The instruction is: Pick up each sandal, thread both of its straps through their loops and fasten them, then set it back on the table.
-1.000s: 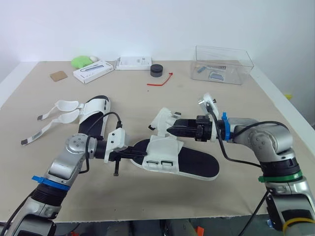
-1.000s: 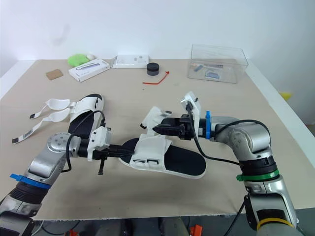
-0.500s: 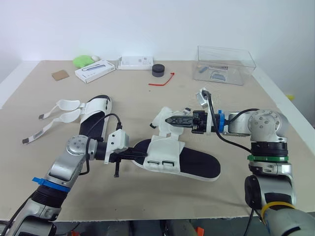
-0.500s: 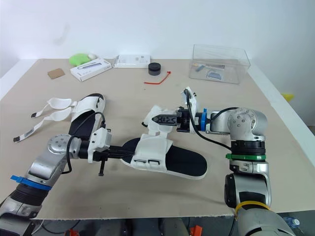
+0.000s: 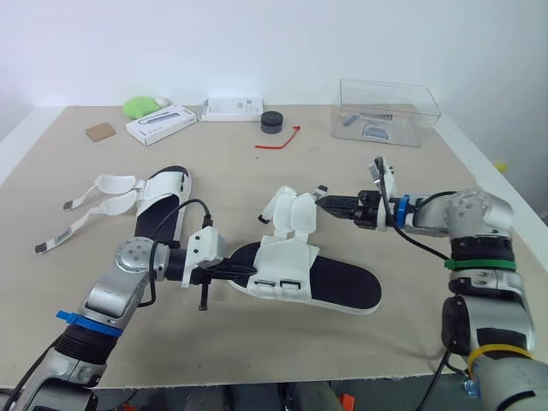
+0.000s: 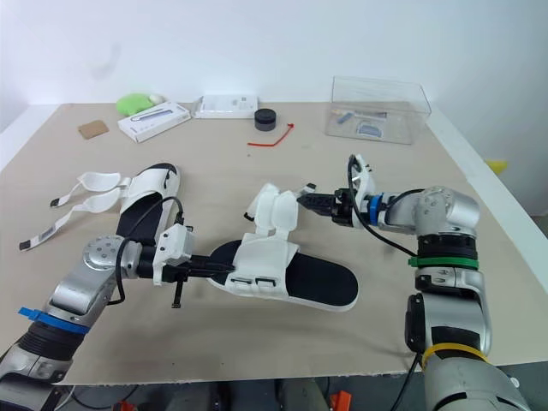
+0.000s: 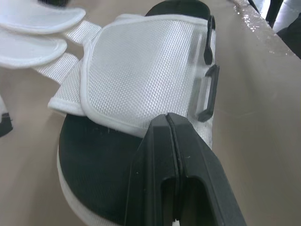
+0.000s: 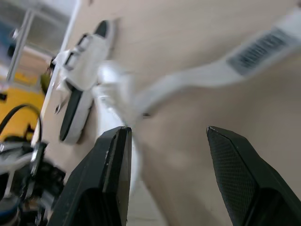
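A black-soled sandal [image 5: 330, 287] with a white upper [image 7: 141, 70] lies at the table's middle. Its two white straps [image 5: 293, 212] stand folded up at the far side. My left gripper [image 5: 242, 270] is shut, its tips [image 7: 168, 117] resting on the insole at the upper's near edge. Just right of the straps, a small gap away, my right gripper [image 5: 327, 204] is open and holds nothing [image 8: 164, 129]. A second sandal [image 5: 164, 201] lies at the left with its straps [image 5: 101, 193] spread out over the table.
At the back right stands a clear plastic box [image 5: 390, 111]. Along the back edge are a black round cap [image 5: 272, 122], a red strip [image 5: 279, 140], two white boxes [image 5: 161, 124] [image 5: 233, 109], a green object [image 5: 139, 107] and a cardboard piece [image 5: 101, 132].
My right gripper has drawn back to the right, away from the straps, and now stands open. The straps stay folded up. My left arm has kept its place.
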{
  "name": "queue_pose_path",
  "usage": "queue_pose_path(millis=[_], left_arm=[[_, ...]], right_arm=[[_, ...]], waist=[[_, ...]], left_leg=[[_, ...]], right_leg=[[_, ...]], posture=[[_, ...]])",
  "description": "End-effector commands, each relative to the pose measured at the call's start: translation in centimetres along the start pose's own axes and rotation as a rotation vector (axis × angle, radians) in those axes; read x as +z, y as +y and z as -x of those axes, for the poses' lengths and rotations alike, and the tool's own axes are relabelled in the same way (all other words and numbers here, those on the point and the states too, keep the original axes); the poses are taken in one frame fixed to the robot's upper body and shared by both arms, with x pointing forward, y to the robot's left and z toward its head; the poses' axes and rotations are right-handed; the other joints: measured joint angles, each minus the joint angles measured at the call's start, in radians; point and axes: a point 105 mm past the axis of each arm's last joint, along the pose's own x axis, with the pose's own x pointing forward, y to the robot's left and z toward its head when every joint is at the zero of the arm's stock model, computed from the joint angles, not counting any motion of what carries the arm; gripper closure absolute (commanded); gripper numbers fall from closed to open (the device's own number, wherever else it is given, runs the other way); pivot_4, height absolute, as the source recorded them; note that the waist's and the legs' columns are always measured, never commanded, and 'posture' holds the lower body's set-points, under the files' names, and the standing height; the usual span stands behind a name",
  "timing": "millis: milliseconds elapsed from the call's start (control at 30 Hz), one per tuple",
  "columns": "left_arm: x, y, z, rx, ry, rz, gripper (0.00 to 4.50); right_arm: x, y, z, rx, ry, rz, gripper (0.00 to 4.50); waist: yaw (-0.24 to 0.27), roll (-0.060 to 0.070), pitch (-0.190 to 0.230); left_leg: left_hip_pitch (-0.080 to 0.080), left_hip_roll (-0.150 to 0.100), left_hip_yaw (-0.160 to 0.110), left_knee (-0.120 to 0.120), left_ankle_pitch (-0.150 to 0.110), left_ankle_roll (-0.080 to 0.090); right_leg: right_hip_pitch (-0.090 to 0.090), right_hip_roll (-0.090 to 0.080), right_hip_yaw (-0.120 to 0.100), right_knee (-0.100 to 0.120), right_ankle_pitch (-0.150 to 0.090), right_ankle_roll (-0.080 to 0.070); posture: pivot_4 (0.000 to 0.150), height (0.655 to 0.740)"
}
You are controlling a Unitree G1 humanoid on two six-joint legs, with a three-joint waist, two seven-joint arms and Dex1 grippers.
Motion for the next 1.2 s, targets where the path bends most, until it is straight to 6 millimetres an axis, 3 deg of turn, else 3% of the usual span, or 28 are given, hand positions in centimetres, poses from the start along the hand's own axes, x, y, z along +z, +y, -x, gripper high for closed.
queue_pose_path(millis=[33, 400, 600, 1000, 1100, 1200], left_arm=[[1.1, 0.1, 0.0, -0.005, -0.024, -0.044, 4.50], [1.0, 0.1, 0.1, -0.006, -0.022, -0.047, 4.50], [0.9, -0.1, 0.1, -0.006, -0.019, -0.045, 4.50], [0.9, -0.5, 0.1, -0.001, -0.015, -0.048, 4.50], [0.9, -0.7, 0.1, -0.003, -0.014, -0.049, 4.50], [0.9, -0.6, 0.1, -0.002, -0.013, -0.049, 4.50]], right_arm=[[1.7, 0.6, -0.1, 0.028, -0.075, -0.031, 1.74], [3.7, -0.1, -1.7, 0.014, -0.180, -0.152, 1.74], [2.9, -0.3, -2.8, 0.005, -0.129, -0.173, 1.74], [3.3, 1.8, -4.1, 0.088, -0.119, -0.213, 1.74], [3.4, 2.5, -4.1, 0.117, -0.104, -0.211, 2.60], [2.9, 2.5, -4.0, 0.100, -0.066, -0.173, 3.96]], waist=[[0.001, 0.000, 0.000], [0.000, 0.000, 0.000], [-0.001, 0.000, 0.000], [-0.002, 0.000, 0.000], [-0.002, 0.000, 0.000], [-0.002, 0.000, 0.000]], left_leg=[[0.000, 0.000, 0.000, 0.000, 0.000, 0.000], [-0.001, -0.001, 0.000, 0.000, 0.000, 0.001], [-0.001, -0.001, 0.001, 0.000, 0.000, 0.001], [-0.001, -0.001, 0.001, 0.000, -0.001, 0.001], [-0.001, -0.001, 0.000, 0.000, -0.001, 0.001], [-0.001, -0.001, 0.000, 0.000, -0.001, 0.001]], right_leg=[[0.000, 0.000, 0.000, 0.000, 0.000, 0.000], [0.000, -0.001, 0.000, 0.000, 0.000, 0.000], [0.000, -0.001, 0.000, 0.000, 0.000, 0.000], [0.000, -0.002, 0.000, 0.000, 0.000, 0.000], [0.000, -0.003, 0.000, 0.000, 0.000, 0.000], [0.000, -0.003, 0.000, 0.000, 0.000, 0.000]], posture=[[0.150, 0.7400], [0.150, 0.7400], [0.150, 0.7400], [0.150, 0.7400], [0.150, 0.7400], [0.150, 0.7400]])
